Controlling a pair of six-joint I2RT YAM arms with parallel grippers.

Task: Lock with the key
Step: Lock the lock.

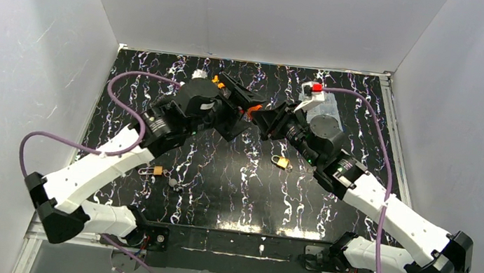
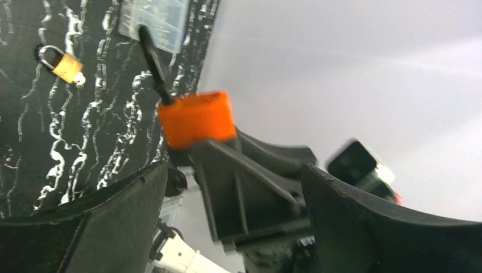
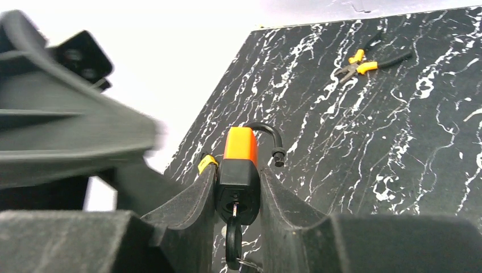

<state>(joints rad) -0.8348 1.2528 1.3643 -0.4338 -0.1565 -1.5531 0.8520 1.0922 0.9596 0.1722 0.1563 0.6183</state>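
One orange padlock point(image 3: 239, 149) clamped inside right pincer point(image 3: 237, 183)

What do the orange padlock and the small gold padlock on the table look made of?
Orange padlock: matte orange cover that looks like plastic, over a black body, no shine. Its black shackle looks coated, presumably metal underneath. Small gold padlock: probably brass, judging by its yellow metallic sheen.

Your top camera looks down from above the near edge and takes in the whole table point(image 1: 217, 197). Your left wrist camera faces tilted across it toward a white wall point(image 2: 341, 57). Your right wrist camera looks low along the tabletop, very close to the orange padlock point(image 3: 240, 149), which all three views share.
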